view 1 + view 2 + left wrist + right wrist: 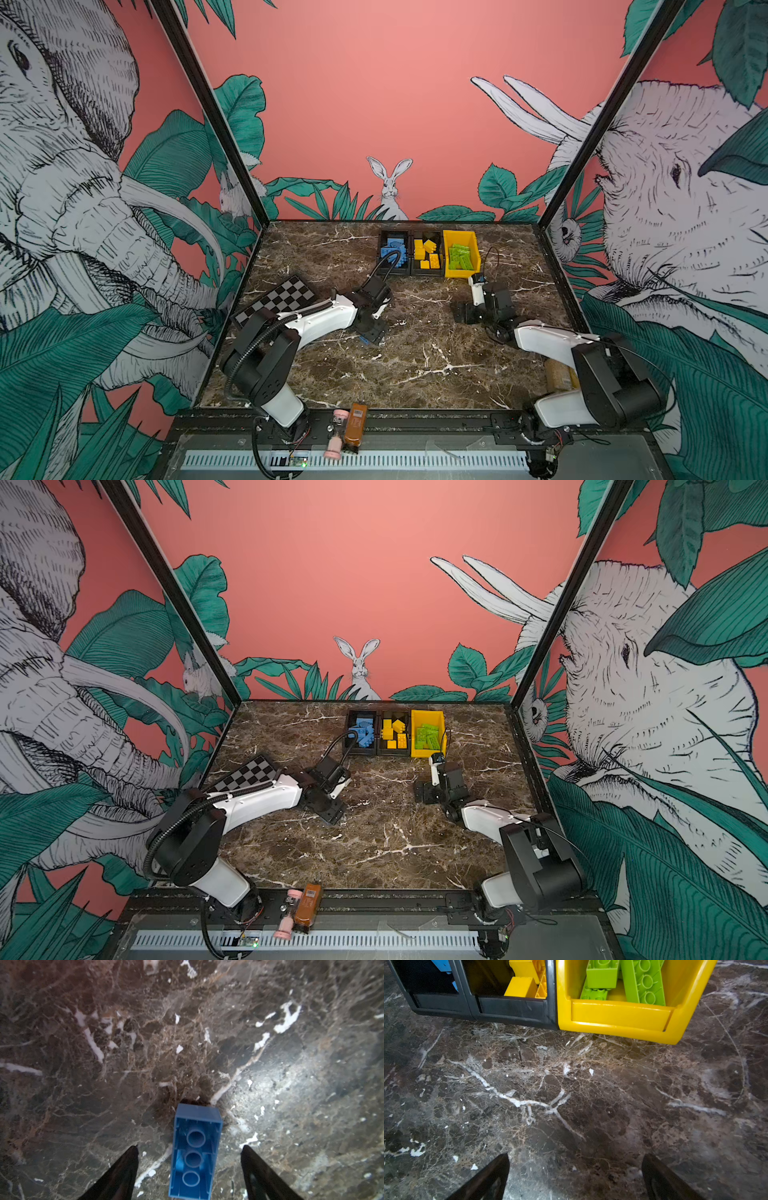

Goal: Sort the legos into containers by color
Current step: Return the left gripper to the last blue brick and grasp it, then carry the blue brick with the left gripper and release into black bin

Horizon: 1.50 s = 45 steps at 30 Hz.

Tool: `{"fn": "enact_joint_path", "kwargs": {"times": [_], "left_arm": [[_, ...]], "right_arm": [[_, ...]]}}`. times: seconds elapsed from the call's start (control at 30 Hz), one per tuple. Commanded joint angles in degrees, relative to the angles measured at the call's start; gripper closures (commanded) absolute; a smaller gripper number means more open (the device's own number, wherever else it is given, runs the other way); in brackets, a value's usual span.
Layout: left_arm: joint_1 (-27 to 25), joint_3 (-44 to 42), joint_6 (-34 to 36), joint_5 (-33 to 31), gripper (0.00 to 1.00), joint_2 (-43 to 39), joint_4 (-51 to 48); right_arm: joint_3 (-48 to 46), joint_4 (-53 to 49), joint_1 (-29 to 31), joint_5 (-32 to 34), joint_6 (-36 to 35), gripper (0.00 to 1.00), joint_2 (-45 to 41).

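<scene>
here open marble table [415,374] spreads around the left gripper [189,1148], jaws apart, flanking, not touching, one blue brick [194,1165], hollow side up, three tubes showing. near the back edge we count three bins, touching: left black bin [395,272] holds blue legos [394,249], middle black bin [426,273] yellow legos [424,251], yellow bin [459,273] green legos [460,255]. right gripper [575,1156] nearby, jaws apart.

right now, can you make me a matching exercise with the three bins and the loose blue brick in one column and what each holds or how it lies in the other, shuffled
Column one
1. left-end black bin
2. middle black bin
3. yellow bin
4. loose blue brick

Column two
A. holds green bricks
B. lies underside up on the table, outside every bin
C. holds blue bricks
D. holds yellow bricks

Pairs: 1-C, 2-D, 3-A, 4-B
</scene>
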Motion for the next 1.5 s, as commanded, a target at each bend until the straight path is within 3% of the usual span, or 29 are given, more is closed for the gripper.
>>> {"fn": "enact_joint_path", "kwargs": {"times": [0.0,0.2,0.53,0.73,0.93,1.17,1.37,1.47], "left_arm": [[0.2,-0.3,-0.5,0.9,0.25,1.1,0.3],[0.2,1.2,-0.2,1.2,0.34,3.7,-0.5],[0.2,3.4,-0.8,-1.5,0.65,4.2,-1.8],[0.2,9.7,-0.6,-3.0,0.73,4.0,-2.5],[1.7,23.5,4.9,-4.1,0.74,7.9,-1.2],[8.4,43.6,9.3,3.0,0.75,21.2,2.6],[9.6,64.4,10.6,2.8,0.74,34.6,-2.8],[10.1,70.6,10.1,3.8,0.74,39.1,-4.6]], "right_arm": [[0.4,1.5,-0.1,-0.4,-0.2,0.02,-0.2],[0.5,1.4,-0.1,-0.4,-0.3,0.02,-0.2],[0.4,1.4,-0.1,-0.3,-0.5,0.02,-0.3],[0.4,1.2,-0.1,-0.2,-0.5,0.02,-0.4],[0.4,1.2,-0.1,-0.1,-0.6,0.02,-0.6],[0.4,1.4,-0.1,-0.3,-0.5,0.02,-0.5],[0.2,1.0,-0.1,0.4,-0.8,0.02,-1.0],[-0.2,1.1,-0.1,0.9,-0.9,0.02,-1.6]]}}
